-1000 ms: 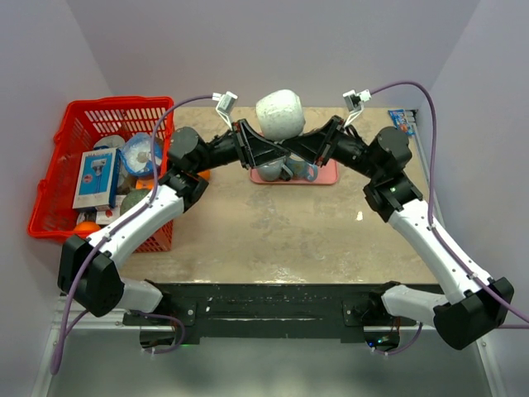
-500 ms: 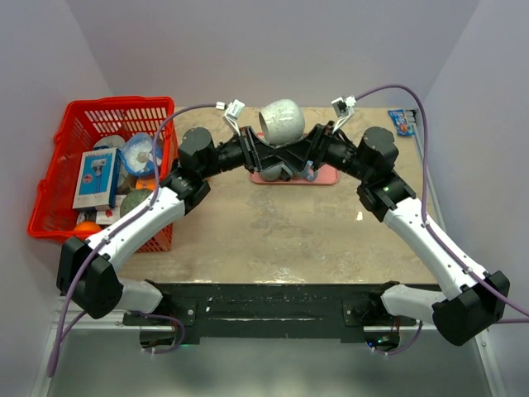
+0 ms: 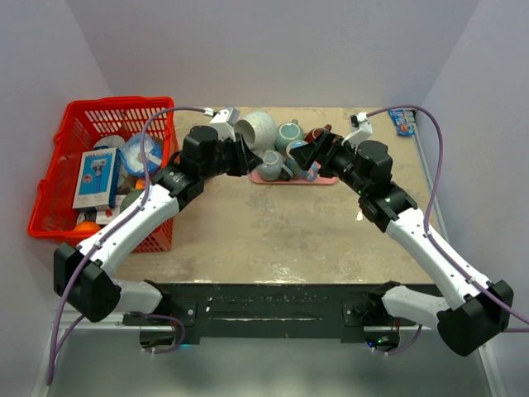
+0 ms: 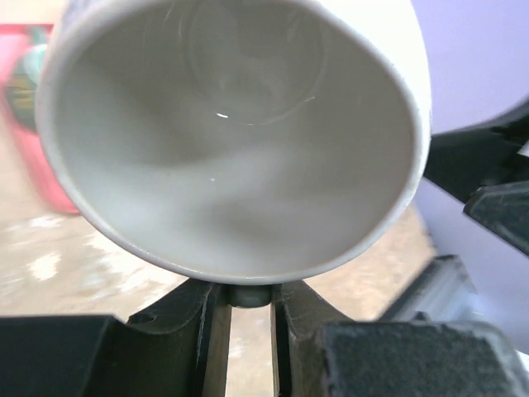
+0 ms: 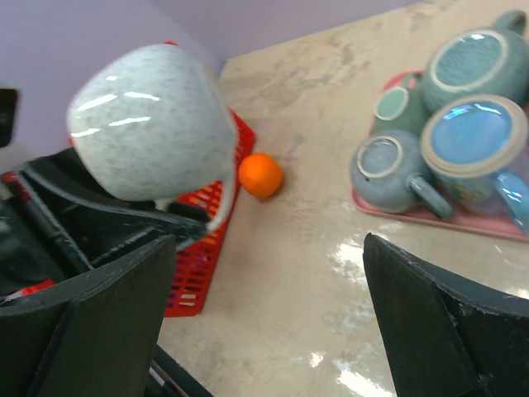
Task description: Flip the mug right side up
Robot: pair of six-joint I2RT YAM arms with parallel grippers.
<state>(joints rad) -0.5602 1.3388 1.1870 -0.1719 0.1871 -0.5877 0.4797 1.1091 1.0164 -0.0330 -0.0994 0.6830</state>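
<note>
Mug (image 3: 258, 130) hangs in the air above the back of the table (image 3: 273, 223), just left of the tray (image 3: 328, 176), and touches nothing but the left gripper (image 3: 242, 151). That gripper is clamped on the handle: the left wrist view shows its fingers (image 4: 211, 331) pinching the handle under the rim.

The mug's long axis looks nearer level than upright. Its mouth opens back toward the left wrist and its rounded base points away to the right, so it is not yet right side up. The move probably depends on the left wrist rolling until the mouth faces the ceiling, then lowering the base to the table.

The right gripper (image 3: 311, 154) is to the mug's right, above the tray, with its jaws wide apart and empty, clear of the mug. The left arm alone carries the mug.

The table is a flat, mottled stone-like top, bare in front of the tray. Teal cups (image 5: 430, 132) crowd the tray. The basket (image 3: 50, 207) and an orange (image 5: 260, 175) are on the left, so the clearest landing spot seems to be toward the near middle.
</note>
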